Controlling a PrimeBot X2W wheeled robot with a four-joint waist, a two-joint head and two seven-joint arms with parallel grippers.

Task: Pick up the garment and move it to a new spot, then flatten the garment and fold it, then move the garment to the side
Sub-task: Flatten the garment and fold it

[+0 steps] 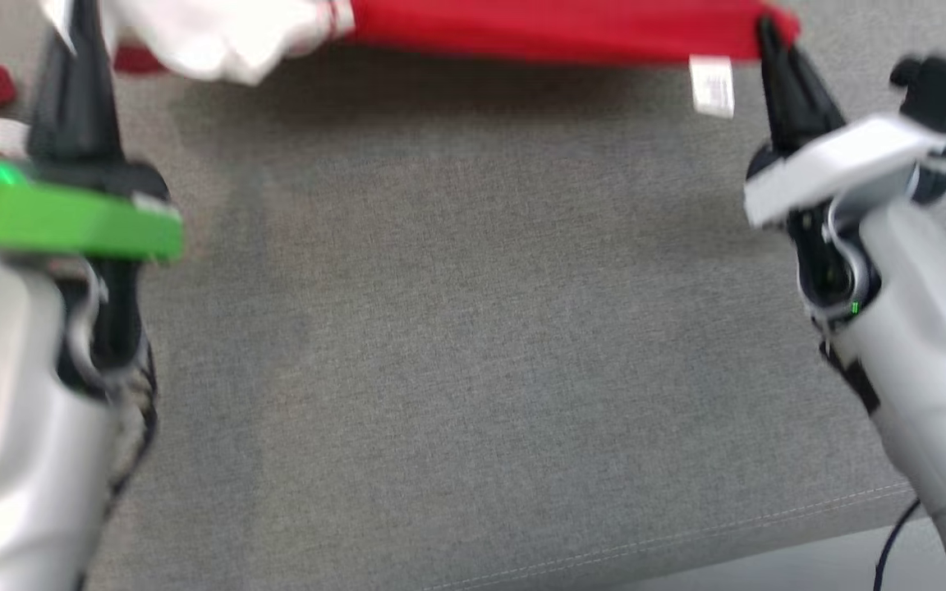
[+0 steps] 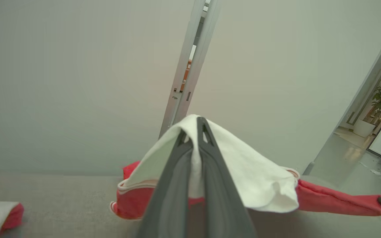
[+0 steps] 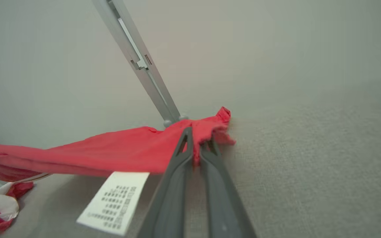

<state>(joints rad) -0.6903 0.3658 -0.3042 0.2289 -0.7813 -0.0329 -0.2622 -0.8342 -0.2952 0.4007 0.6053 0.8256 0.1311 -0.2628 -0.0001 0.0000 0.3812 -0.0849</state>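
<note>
Garment (image 1: 555,29) of red and white cloth hangs stretched between both grippers, lifted off the grey padded surface (image 1: 440,328). The left gripper (image 2: 198,125) is clenched on the white part and the right gripper (image 3: 195,136) on a red corner beside the label (image 3: 112,201). It looks light, soft and floppy, so corners and hems should give the surest hold.
</note>
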